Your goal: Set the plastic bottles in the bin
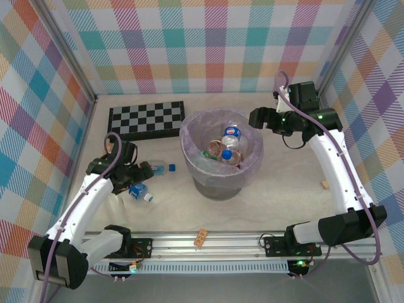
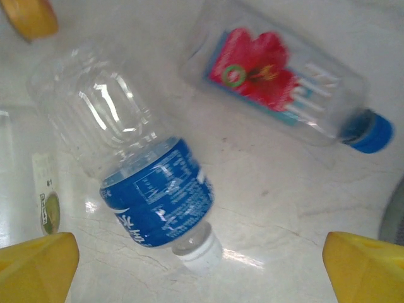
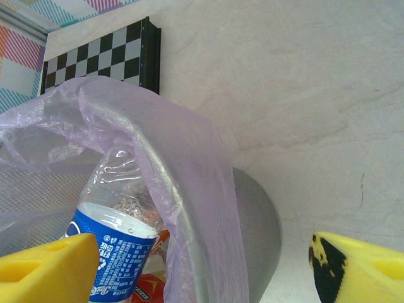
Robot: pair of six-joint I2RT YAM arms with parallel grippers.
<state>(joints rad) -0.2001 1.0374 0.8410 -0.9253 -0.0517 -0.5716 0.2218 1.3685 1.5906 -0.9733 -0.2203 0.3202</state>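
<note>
While left fingers (image 2: 38,268) and right fingers (image 3: 47,268) gape empty, the left wrist view shows a red-labelled bottle (image 2: 278,88).

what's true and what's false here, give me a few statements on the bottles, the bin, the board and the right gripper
1. Bottles lie on the table outside the bin, among them the white-capped bottle and the blue-capped bottle. True.
2. The bin is empty. False: several bottles in the bin lie inside it.
3. The white-capped bottle stands upright. False: it lies on its side.
4. The right gripper is open and holds nothing. True.
5. The chequered board lies right of the bin. False: in the top view it lies left of the bin, toward the back wall.
</note>
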